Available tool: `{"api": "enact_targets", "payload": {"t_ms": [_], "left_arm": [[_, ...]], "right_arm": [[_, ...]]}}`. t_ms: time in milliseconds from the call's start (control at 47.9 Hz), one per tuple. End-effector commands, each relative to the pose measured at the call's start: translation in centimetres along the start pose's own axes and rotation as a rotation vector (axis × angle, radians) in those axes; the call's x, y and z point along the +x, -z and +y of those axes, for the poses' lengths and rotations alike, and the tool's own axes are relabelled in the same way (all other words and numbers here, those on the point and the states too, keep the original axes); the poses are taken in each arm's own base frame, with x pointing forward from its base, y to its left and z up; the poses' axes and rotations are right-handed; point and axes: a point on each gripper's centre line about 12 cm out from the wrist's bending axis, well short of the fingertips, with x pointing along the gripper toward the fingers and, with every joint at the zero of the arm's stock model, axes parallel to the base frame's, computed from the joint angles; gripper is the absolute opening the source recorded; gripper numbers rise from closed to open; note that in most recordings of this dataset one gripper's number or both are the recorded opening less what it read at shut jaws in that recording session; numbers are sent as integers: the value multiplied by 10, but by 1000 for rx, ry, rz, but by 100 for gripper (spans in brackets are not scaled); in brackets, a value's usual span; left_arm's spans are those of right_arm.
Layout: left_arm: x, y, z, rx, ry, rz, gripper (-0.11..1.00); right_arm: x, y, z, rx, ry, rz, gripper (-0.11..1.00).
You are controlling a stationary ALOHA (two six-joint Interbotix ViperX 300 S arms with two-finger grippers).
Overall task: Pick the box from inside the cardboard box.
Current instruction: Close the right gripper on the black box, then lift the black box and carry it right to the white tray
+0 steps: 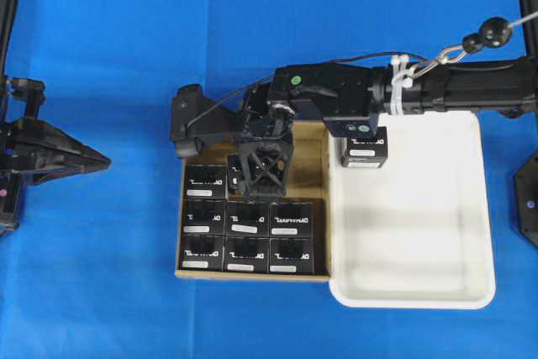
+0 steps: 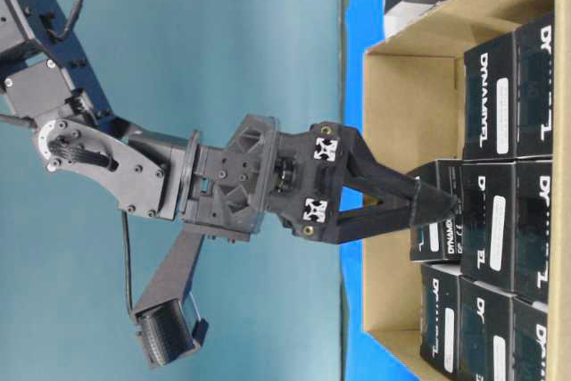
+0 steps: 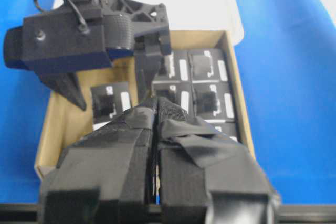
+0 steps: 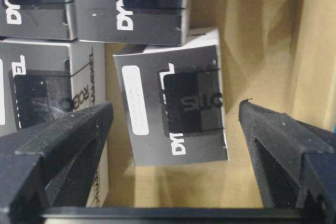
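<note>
While spread wide, right tool (image 4: 173, 129) straddles box (image 4: 176, 98)

The table (image 1: 101, 275) is covered in bright blue. The cardboard box (image 1: 313, 157) is plain brown. Each box (image 4: 176, 98) in it is black with white lettering and a small white label; the one between the right gripper's (image 4: 173, 124) fingers shows a white side flap. The tray (image 1: 420, 233) is white and holds another black box (image 1: 364, 150). Both grippers are black; the left gripper (image 3: 156, 114) has black tape on its fingers. Two white checker tags (image 2: 326, 151) mark the right gripper.
</note>
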Motion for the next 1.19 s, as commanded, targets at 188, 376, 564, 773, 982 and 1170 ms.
{"api": "enact_targets", "payload": {"t_ms": [188, 376, 564, 773, 982, 1170], "left_arm": [[0, -10, 0, 0, 0, -25, -6], [1, -10, 0, 1, 0, -21, -6], [1, -10, 0, 2, 1, -23, -6], [1, -10, 0, 1, 0, -21, -6], [1, -10, 0, 2, 1, -21, -6], [0, -10, 0, 0, 2, -25, -6]], "right_arm": [[15, -2, 9, -24, -7, 5, 97], [21, -4, 9, -27, 3, -12, 97], [24, 0, 9, -36, 1, 0, 95], [25, 4, 10, -72, -1, 11, 80], [25, 4, 10, -68, -1, 12, 64], [14, 1, 7, -44, 1, 0, 64]]}}
